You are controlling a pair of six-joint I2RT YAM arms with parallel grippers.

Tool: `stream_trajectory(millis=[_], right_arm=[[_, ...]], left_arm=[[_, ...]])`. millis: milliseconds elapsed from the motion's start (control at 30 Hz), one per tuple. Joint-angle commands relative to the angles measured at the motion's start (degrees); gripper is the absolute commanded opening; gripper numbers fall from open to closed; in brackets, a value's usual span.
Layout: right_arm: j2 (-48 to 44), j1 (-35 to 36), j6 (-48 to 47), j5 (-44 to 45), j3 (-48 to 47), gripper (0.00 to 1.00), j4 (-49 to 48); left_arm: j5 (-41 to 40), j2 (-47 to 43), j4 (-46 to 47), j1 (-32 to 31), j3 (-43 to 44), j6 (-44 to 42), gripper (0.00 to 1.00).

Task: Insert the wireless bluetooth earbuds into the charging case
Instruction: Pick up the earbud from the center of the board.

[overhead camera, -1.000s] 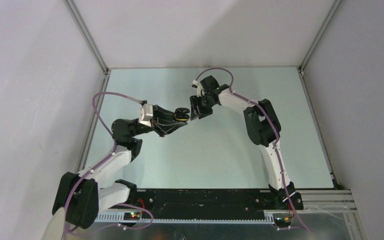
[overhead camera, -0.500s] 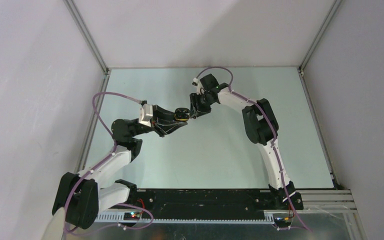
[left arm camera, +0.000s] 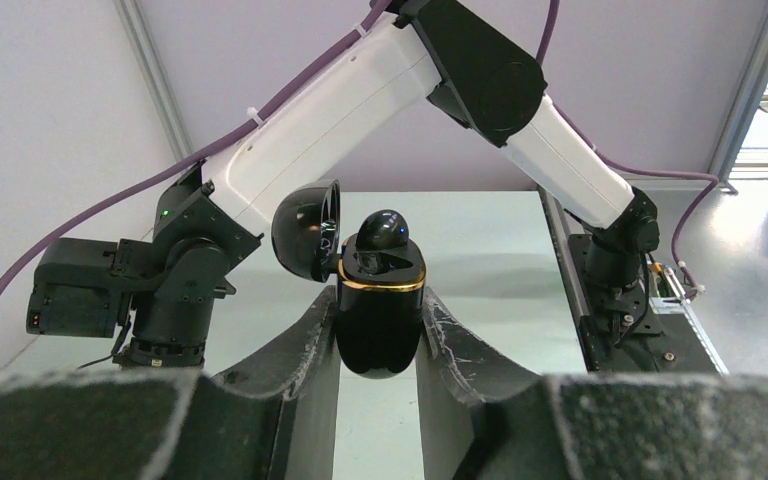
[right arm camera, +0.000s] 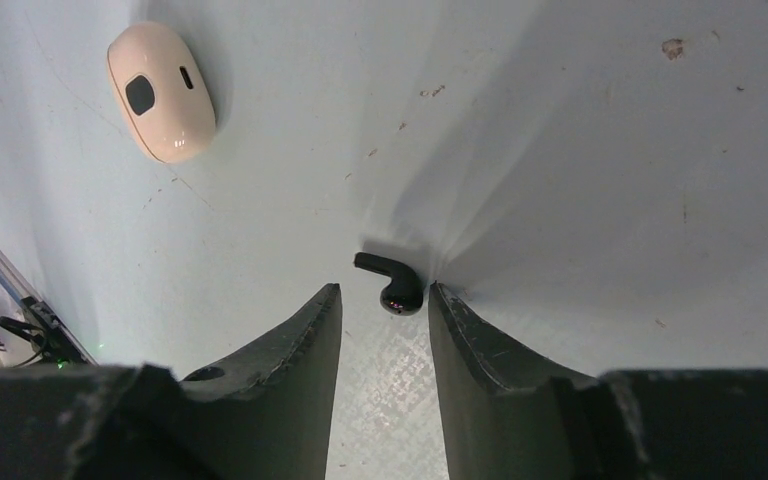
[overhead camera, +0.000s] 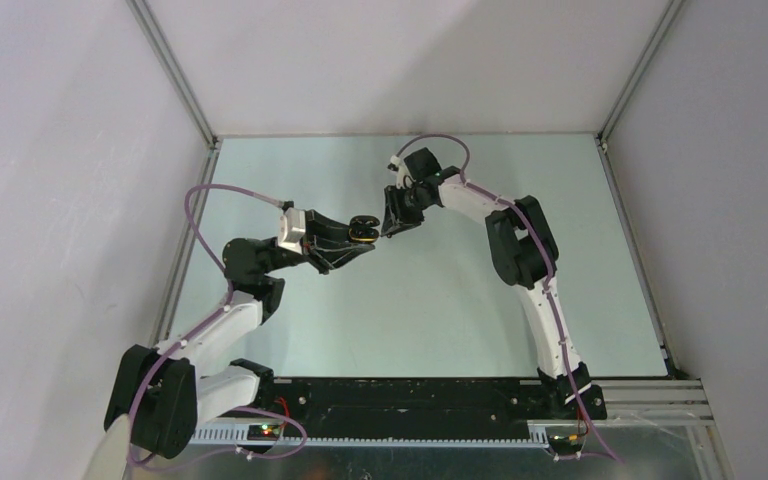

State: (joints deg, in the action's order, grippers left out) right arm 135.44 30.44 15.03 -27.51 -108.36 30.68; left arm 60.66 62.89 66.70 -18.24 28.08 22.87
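The left end effector (left arm camera: 378, 300) pinches the black charging case (left arm camera: 380, 335) upright, its lid open and one black earbud (left arm camera: 384, 228) seated inside. Just beside that case, the right end effector (right arm camera: 382, 295) stands spread around a second black earbud (right arm camera: 396, 285) lying on the counter (right arm camera: 560, 150), near a cream case (right arm camera: 160, 92).

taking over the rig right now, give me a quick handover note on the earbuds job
Left gripper: shut on the black charging case, held upright with its lid open.
Right gripper: open, tips down at the table, one on either side of the loose black earbud lying there; not gripped yet.
Done: the other black earbud stands in the black charging case, poking above the rim; cannot tell if it is fully seated.
Left: pick up the loose black earbud and put it in the case. A cream-white case lies shut on the table; no cream earbuds in view.
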Motion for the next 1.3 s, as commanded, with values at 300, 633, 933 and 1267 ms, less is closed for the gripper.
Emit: stream_trajectory(millis=[300,633,933,1267], right_arm=[[2.1,0.1,0.5,1.8,0.3,0.36,1.5],[2.0,0.8,-0.7,2.8,-0.7,0.17,2.4],[-8.8,-1.0,-7.3,7.5,1.0,0.15,2.5],[-36.3,-4.2,-21.0,22.3,11.9,0.15,-1.1]], left_arm=[[0.7,-1.1,1.3,0.2,0.2,-1.2,0.0],[0.6,-1.2,1.3,0.2,0.3,-1.1,0.0],[-1.2,-0.6,-0.4,0.2,0.2,-2.3,0.0],[-9.4,0.7,-16.9,-1.6,2.5,-12.0,0.0]])
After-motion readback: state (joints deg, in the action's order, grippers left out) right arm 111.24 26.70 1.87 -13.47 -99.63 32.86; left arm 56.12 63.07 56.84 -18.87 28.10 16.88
